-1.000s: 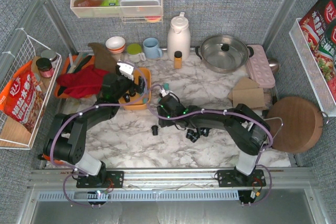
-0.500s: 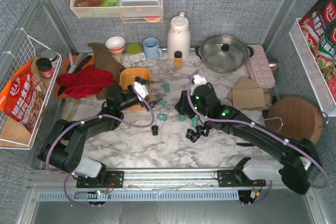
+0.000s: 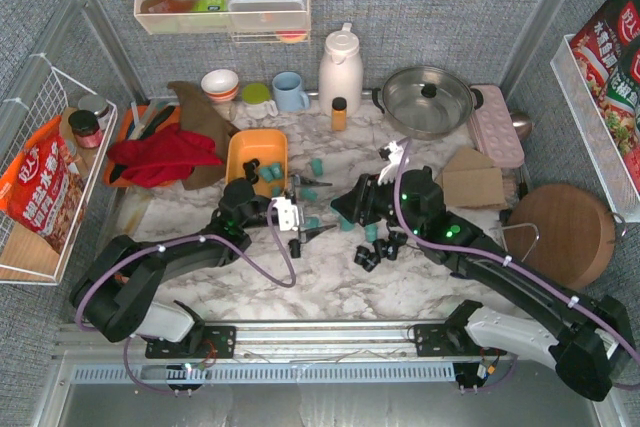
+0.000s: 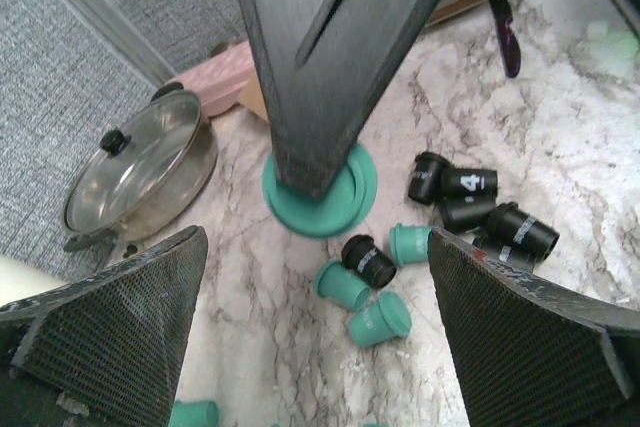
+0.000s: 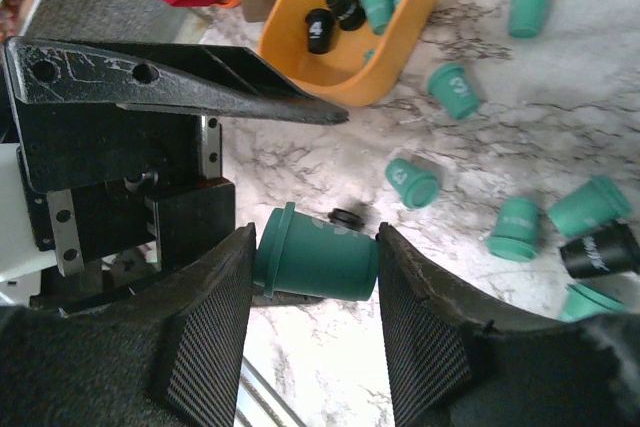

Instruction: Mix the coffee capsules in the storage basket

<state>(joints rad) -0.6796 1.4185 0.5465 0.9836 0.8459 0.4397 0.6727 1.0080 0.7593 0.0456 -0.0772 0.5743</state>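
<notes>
Top external view: the storage basket (image 3: 243, 155) sits on the marble table (image 3: 250, 277), left of centre, and holds several black and teal coffee capsules (image 5: 349, 7). More capsules lie scattered on the table to its right, with a black cluster (image 3: 377, 252) nearer the arms. The left gripper (image 3: 308, 207) hovers just right of the basket, jaws fully spread and empty. The right gripper (image 5: 315, 247) faces it closely, its fingers (image 5: 200, 337) pinching one teal capsule (image 5: 318, 265) sideways above the table.
</notes>
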